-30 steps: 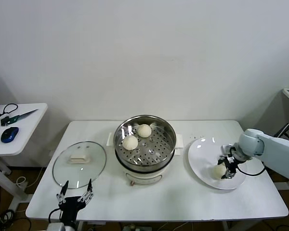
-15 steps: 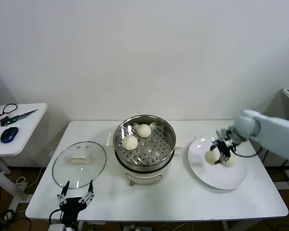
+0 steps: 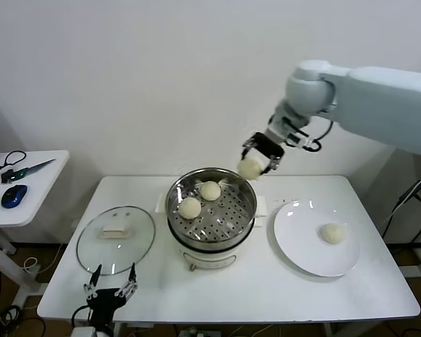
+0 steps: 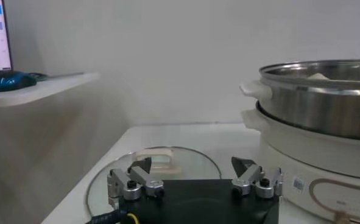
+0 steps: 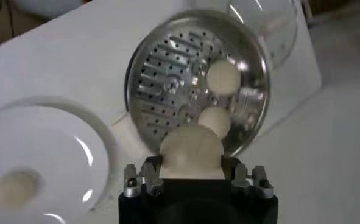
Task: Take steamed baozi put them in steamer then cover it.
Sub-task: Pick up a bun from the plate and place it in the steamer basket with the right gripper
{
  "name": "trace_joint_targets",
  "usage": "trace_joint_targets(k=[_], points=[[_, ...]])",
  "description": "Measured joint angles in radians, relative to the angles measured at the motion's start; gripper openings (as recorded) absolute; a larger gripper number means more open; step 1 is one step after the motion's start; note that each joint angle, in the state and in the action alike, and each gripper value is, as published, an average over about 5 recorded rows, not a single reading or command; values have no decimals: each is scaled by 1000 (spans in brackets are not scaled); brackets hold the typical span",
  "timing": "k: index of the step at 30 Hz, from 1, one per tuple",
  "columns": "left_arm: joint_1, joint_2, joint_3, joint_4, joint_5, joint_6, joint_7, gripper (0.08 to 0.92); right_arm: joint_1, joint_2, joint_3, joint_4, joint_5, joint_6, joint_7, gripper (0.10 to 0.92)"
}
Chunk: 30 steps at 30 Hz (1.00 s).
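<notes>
Soft cream-white dough bun (image 3: 250, 168) sits pinched in my right tool (image 3: 259, 156) above the shiny steel steamer's (image 3: 211, 208) rim; light and squashy, so I'd grip its sides gently.

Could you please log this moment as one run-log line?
right gripper: holds baozi above steamer rim | steamer: two baozi | plate: one | left gripper: parked

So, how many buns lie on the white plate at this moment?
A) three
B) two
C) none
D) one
D: only one bun lies on the plate; two buns are already in the steamer, and the right gripper holds another bun above the steamer's back rim.
</notes>
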Motion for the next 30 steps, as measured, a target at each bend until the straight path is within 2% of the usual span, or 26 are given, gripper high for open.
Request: trace_joint_targets(k=[14, 30], points=[[-1, -13, -5, 17, -2, -6, -2, 823, -152, 161, -20, 45, -242, 99, 105, 653], [6, -13, -6, 22, -3, -18, -4, 823, -249, 235, -56, 44, -285, 19, 105, 653]])
